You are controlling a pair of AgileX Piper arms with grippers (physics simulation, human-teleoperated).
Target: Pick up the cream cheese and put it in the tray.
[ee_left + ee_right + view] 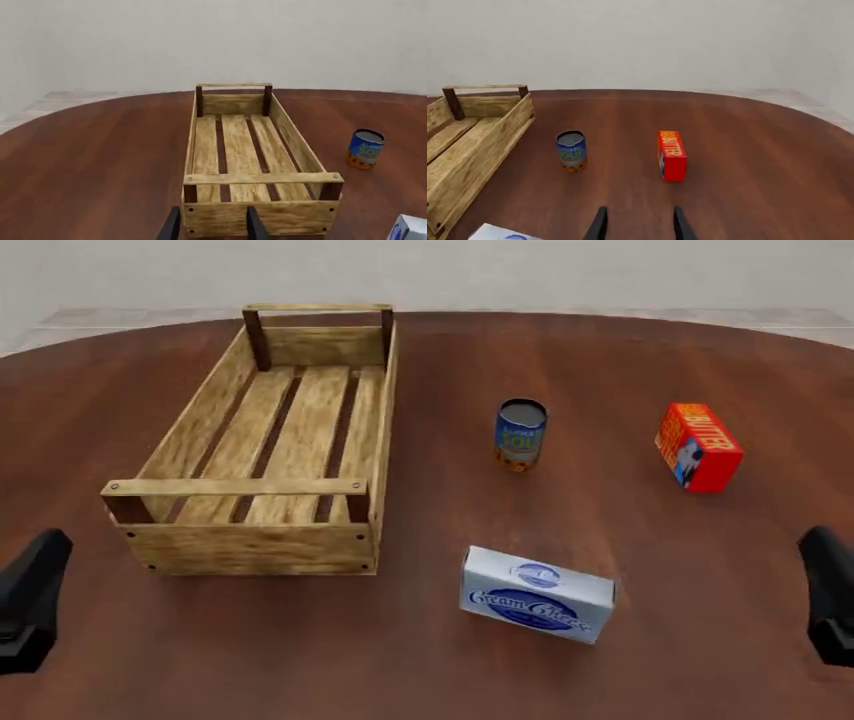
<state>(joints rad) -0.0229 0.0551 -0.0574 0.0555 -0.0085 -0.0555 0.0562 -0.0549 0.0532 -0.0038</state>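
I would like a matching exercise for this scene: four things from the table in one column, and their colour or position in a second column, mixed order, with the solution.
1. cream cheese
2. tray
3. soup can
4. butter box

a. red-orange, far right
b. light wood, left side
c. white box, nearest the arms
d. blue, between tray and butter box

Pairs: 1-c, 2-b, 3-d, 4-a

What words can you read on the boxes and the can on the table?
"Cream Cheese" in blue script on the cream cheese, the white box at the front.
"BUTTER" in light letters on the butter box, the red-orange one; it also shows in the right wrist view.
The soup can has a blue label with yellowish letters that read "SOUP".
The tray has no writing.
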